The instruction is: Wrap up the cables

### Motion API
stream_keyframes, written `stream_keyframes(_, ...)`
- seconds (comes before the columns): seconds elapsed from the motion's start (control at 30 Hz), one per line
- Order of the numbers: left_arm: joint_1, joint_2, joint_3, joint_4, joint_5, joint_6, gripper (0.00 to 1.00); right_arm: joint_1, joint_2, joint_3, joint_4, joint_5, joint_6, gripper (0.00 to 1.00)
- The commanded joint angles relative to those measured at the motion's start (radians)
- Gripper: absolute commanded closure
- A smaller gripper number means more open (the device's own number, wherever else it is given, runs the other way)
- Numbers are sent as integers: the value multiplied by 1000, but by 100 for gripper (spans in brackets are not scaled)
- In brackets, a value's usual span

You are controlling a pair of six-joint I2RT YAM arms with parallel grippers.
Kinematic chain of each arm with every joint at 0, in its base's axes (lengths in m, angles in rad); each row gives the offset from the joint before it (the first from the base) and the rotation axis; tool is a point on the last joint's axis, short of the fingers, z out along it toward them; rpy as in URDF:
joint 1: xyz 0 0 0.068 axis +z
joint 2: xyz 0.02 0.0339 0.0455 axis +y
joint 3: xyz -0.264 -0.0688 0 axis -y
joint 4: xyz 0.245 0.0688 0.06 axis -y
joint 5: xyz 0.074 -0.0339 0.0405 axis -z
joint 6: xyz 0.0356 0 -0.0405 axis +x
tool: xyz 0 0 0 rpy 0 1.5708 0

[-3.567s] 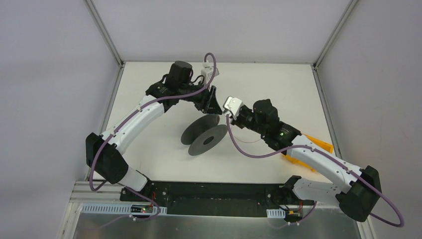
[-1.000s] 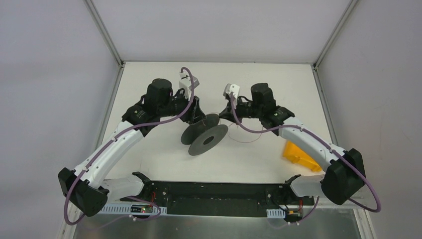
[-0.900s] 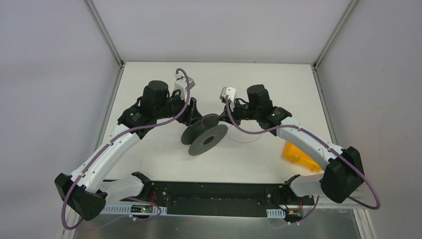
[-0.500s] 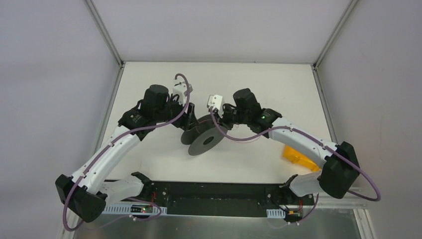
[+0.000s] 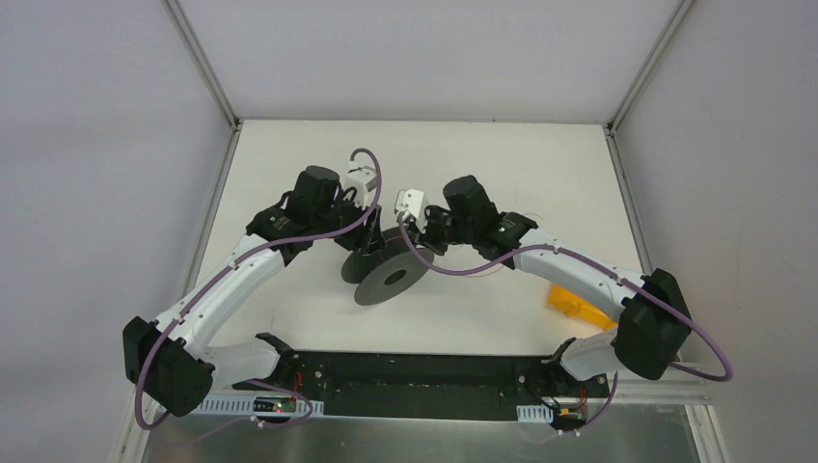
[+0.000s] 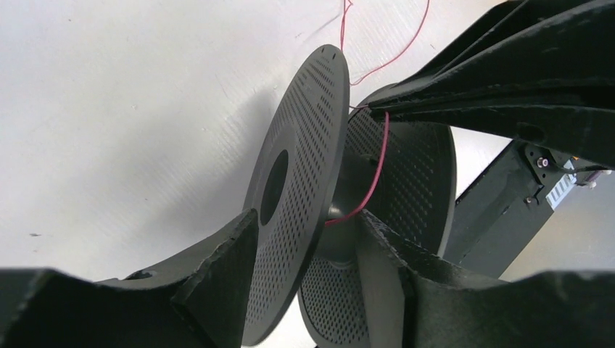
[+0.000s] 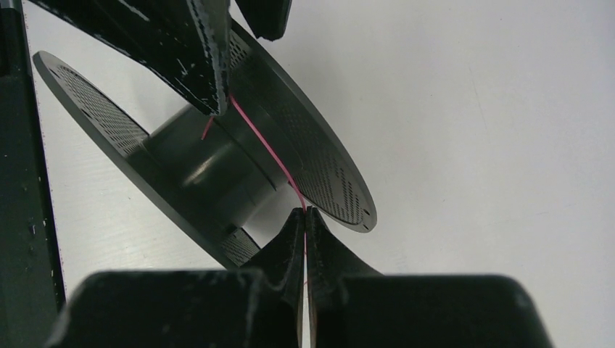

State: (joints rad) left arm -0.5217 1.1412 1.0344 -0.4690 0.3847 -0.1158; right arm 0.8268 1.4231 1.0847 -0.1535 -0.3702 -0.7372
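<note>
Right wrist view is showing the right fingers (image 7: 290, 243) pinching shut on the cables (image 7: 265, 148), holding the strand taut onto the spool (image 7: 210, 174). The left fingers (image 6: 217, 268) are straddling its flange (image 6: 297, 181), seemingly steadying it, though their grip is unclear.

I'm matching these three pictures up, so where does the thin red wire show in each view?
Left wrist: the red wire arcs from the right gripper, upper right, down onto the spool.
Right wrist: a diagonal from the right gripper's closed tips, bottom centre, up-left.
Top external: a faint line across the spool and out past the right gripper.
Shared landmark: the dark spool.
</note>
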Motion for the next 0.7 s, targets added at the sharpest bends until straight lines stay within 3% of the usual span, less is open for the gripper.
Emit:
stream_keyframes(0.0,11,27,-16,35,25,29,52,8,3,35,44,6,12,100)
stream_keyframes(0.67,11,15,-26,67,35,60,63,50,40,52,59,-7,44,100)
